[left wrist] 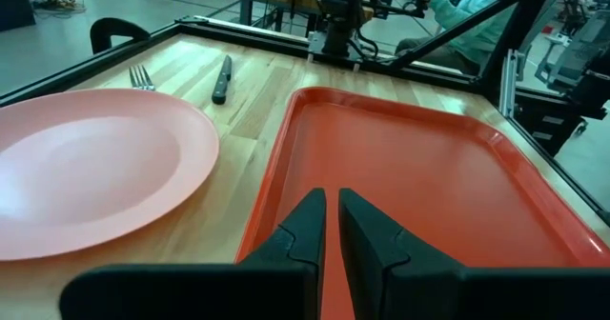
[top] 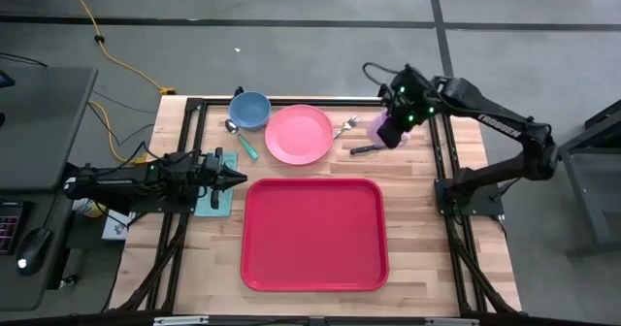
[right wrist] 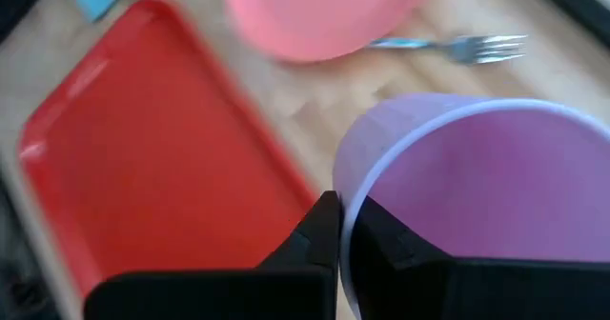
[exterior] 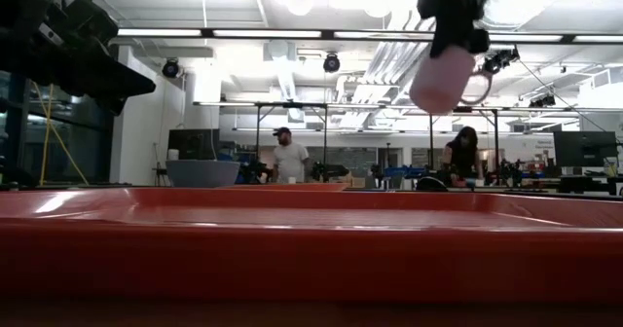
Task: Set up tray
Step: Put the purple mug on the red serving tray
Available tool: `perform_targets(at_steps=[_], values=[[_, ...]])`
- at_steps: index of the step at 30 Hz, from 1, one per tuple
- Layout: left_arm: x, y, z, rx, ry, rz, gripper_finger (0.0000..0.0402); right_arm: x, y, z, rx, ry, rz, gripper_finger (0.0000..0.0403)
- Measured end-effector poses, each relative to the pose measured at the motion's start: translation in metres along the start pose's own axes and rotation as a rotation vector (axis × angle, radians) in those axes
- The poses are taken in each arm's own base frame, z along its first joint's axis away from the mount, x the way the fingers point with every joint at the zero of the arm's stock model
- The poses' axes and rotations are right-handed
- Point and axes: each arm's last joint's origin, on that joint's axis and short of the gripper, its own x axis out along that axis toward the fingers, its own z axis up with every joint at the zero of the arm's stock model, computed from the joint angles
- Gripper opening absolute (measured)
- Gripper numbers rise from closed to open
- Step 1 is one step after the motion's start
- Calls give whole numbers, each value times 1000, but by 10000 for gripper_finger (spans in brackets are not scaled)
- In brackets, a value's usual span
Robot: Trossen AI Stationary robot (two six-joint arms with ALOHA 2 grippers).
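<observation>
Plate [top: 299,134] behind tray [top: 313,234], bowl [top: 249,109] seemingly beside plate.

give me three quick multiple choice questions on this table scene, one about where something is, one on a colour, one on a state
1. Where does the fork lie?
A. on the tray
B. on the bare table beside the pink plate
C. in the blue bowl

2. What colour is the cup that the right gripper holds?
A. pale purple
B. green
C. yellow

3. What is on the tray?
A. the plate and bowl
B. only the knife
C. nothing yet

Answers:
1 B: the high view shows it on wood just right of the pink plate.
2 A: the right wrist view shows a lilac rim pinched between the fingers.
3 C: the high view shows its red surface bare.
</observation>
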Motion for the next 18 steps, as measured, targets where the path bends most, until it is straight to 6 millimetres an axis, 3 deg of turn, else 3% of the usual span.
perform_targets(at_steps=[5, 11, 18], values=[[0, 0, 0, 0, 0, 0, 62, 7, 41, -15, -61, 65, 85, 0], [0, 0, 0, 0, 0, 0, 62, 15, 78, -35, -73, 90, 59, 0], [0, 0, 0, 0, -1, 0, 62, 59, 118, -55, -110, 210, -12, 0]])
